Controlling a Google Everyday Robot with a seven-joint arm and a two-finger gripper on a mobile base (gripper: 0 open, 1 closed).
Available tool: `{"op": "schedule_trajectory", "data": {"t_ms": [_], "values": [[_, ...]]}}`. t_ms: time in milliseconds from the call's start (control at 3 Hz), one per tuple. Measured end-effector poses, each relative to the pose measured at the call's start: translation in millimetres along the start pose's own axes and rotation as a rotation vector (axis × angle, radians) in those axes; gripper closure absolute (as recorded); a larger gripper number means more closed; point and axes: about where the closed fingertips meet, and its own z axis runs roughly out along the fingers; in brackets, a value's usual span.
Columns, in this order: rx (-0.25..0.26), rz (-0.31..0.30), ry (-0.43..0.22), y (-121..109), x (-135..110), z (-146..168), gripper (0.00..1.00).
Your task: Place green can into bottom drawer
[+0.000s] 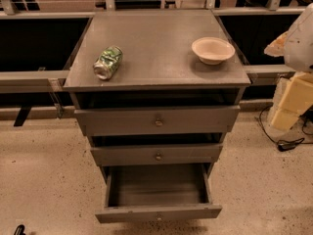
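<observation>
The green can (108, 61) lies on its side, dented, on the left of the grey cabinet top (156, 43). The bottom drawer (158, 213) is pulled open, and its inside (156, 185) holds nothing that I can see. Its small round knob sits at the lower edge of the view. My gripper is in view. Its cream fingers and a white part of my arm (299, 43) show at the right edge, well clear of the can and beside the cabinet.
A cream bowl (212, 50) stands on the right of the cabinet top. The top drawer (157, 121) and middle drawer (157, 155) are partly open. A black cable (286, 143) lies on the speckled floor at right. Grey rails run behind the cabinet.
</observation>
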Motion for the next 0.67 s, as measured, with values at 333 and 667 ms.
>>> {"op": "schedule_trajectory", "data": {"t_ms": [333, 667], "values": [[0.000, 0.000, 0.000, 0.0, 0.0, 0.0, 0.00], [0.049, -0.130, 0.048, -5.8, -32.4, 17.7, 0.00]]}}
